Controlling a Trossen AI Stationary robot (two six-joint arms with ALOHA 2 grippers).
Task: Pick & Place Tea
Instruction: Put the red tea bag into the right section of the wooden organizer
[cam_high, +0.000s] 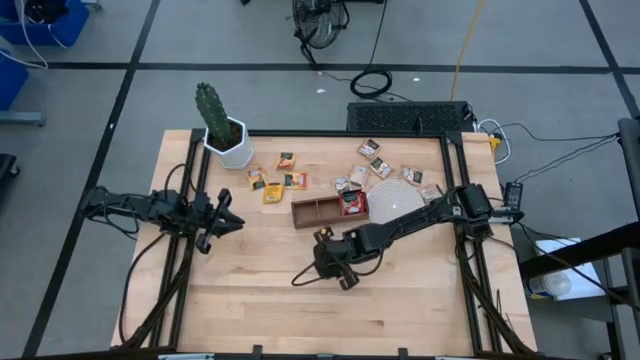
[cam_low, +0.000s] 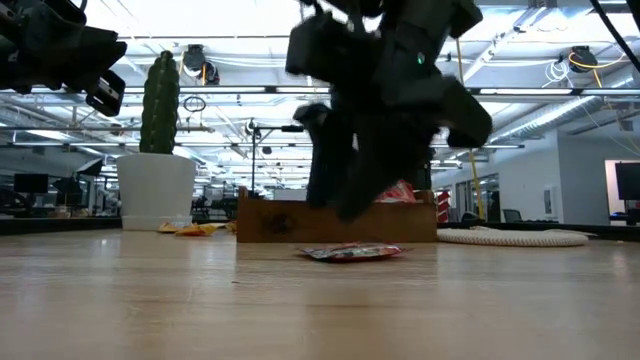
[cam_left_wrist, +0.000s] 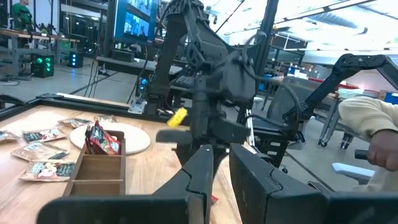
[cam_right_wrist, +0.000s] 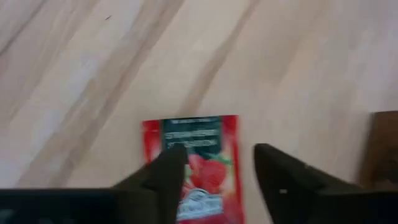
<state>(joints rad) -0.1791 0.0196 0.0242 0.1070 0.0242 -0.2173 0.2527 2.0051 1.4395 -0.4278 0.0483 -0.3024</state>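
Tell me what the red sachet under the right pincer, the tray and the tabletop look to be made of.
Red sachet: glossy printed foil or paper, judging by its sheen. Tray: dark brown wood, matte. Tabletop: pale wood planks, visible grain, smooth finish.

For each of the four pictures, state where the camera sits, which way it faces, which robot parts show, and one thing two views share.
High: above the table, looking straight down; both arms, left gripper, right gripper.
Low: at tabletop height, looking level across; right gripper hangs over a red sachet.
Left wrist: on the left arm, facing across the table; own fingers below, right arm beyond.
Right wrist: on the right arm, facing down; own open fingers over the red sachet.
Shared: high and left wrist both show the tray.
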